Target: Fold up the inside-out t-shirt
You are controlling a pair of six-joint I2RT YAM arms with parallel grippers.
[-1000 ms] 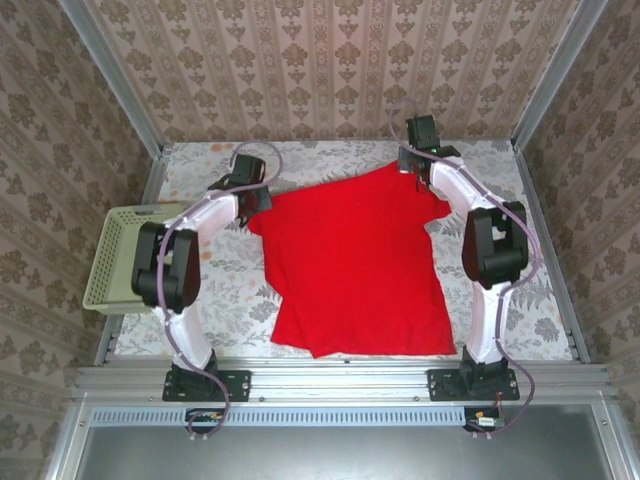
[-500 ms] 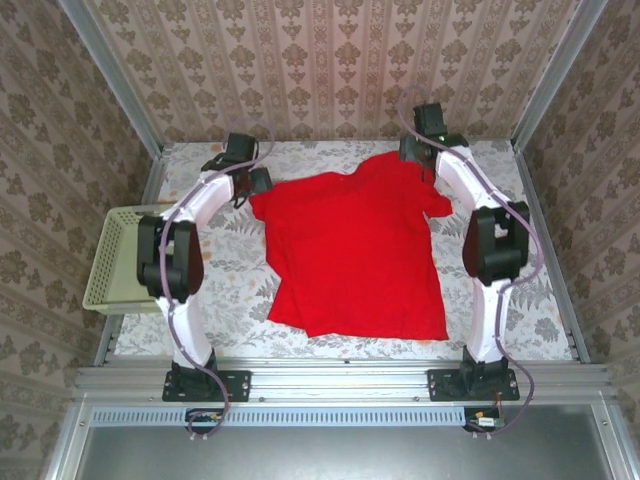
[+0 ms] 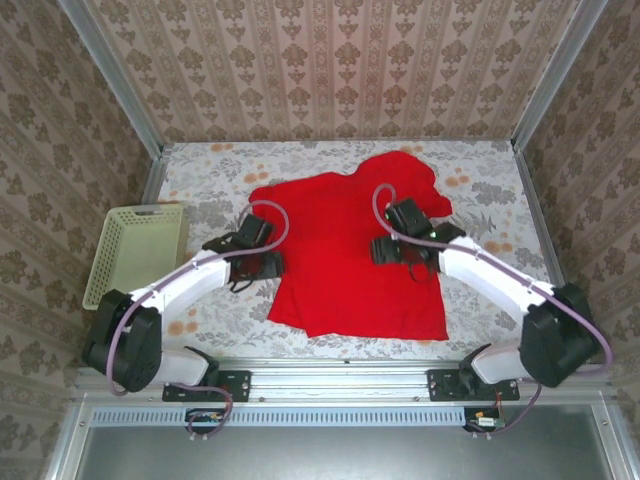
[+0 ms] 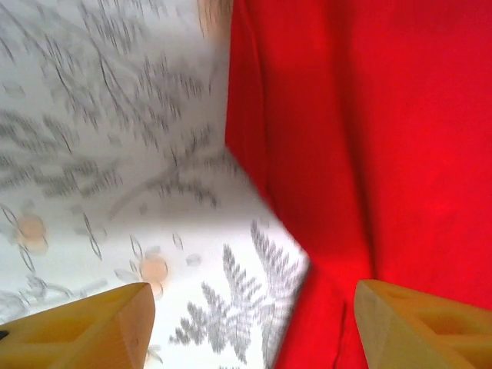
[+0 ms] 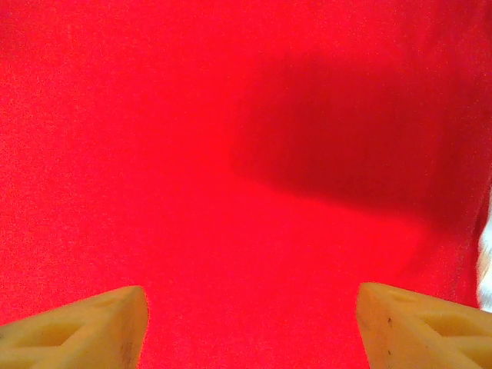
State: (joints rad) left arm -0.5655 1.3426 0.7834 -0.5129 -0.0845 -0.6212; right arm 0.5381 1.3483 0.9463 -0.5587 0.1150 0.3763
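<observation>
The shirt [image 3: 340, 215] lies spread on the counter [image 3: 200, 180], under and between the two tools. Its hem is on the near side toward the arm bases, and its far end is rumpled, most so beyond the right tool.

The left tool [image 3: 262, 262] sits at the shirt's left edge, with cloth to its right and bare counter to its left. In the left wrist view the left tool [image 4: 254, 330] stands wide open with nothing between its fingers. One finger [image 4: 84, 323] is over the patterned counter [image 4: 115, 154] and the other [image 4: 427, 323] is over the shirt [image 4: 369, 138], whose edge runs away ahead of the tool with a crease beside it. That view is blurred, so I cannot tell whether the fingertips touch the cloth.

The right tool [image 3: 385, 250] is over the shirt's right half. In its wrist view the right tool [image 5: 254, 327] is open just as wide and holds nothing. Smooth red shirt [image 5: 192, 115] lies ahead of it, with a shadow on the cloth ahead and to its right.

A basket [image 3: 135, 250] stands well to the left of the left tool, at the counter's left edge.
</observation>
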